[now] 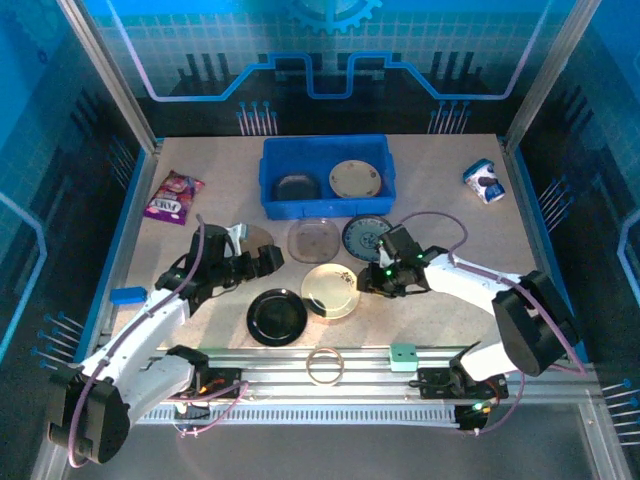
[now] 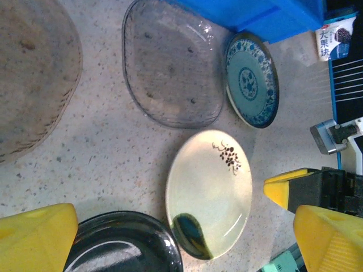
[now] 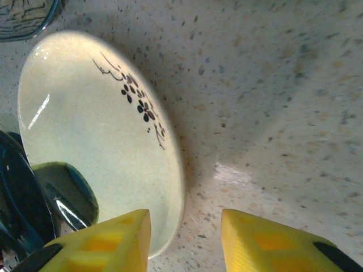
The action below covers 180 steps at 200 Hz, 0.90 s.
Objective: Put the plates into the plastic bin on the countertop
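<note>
Both jaws apart, left gripper (image 2: 170, 226) wide, right gripper (image 3: 186, 226) at cream plate (image 3: 96, 141), cup (image 2: 336, 35) "大果粒"

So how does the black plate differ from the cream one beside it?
The black plate is glossy and plain, while the cream plate has a small dark flower sprig painted near its rim. The cream plate has the right pincer open astride its edge, and the black plate lies nearer the arms' bases. Both are round, look similar in size, and sit on the countertop, outside the blue bin.
</note>
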### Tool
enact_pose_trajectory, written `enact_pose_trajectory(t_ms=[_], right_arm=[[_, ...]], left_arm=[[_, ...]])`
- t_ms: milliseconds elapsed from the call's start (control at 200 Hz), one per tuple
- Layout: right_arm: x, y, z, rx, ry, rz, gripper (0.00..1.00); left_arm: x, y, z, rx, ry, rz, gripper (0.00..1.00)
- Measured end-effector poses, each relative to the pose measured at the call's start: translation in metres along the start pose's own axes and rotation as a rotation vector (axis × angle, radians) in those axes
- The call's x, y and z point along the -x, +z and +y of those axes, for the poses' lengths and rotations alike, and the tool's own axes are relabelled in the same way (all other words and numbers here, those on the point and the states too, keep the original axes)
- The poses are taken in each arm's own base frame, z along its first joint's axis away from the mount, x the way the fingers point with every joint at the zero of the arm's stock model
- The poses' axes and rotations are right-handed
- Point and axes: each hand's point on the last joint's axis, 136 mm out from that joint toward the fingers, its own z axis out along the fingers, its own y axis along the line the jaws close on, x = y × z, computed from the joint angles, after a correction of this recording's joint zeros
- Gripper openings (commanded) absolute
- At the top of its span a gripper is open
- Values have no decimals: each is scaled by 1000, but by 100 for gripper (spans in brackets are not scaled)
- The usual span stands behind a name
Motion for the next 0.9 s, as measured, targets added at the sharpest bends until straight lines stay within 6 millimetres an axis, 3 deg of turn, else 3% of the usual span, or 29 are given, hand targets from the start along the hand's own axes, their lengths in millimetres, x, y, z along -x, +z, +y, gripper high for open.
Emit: enact_pose_trajectory(t_ms=[370,620,900], right_arm=[[-6,20,0,-6,12,40,29],[-5,28,1,4,26,54,23],[-1,32,8,43,44,51,5]], left_arm=[[-36,-7,26,52,-52,59,96],[-39,-4,30,61,-58,69,96],[-40,-1,31,68,-62,77,96]])
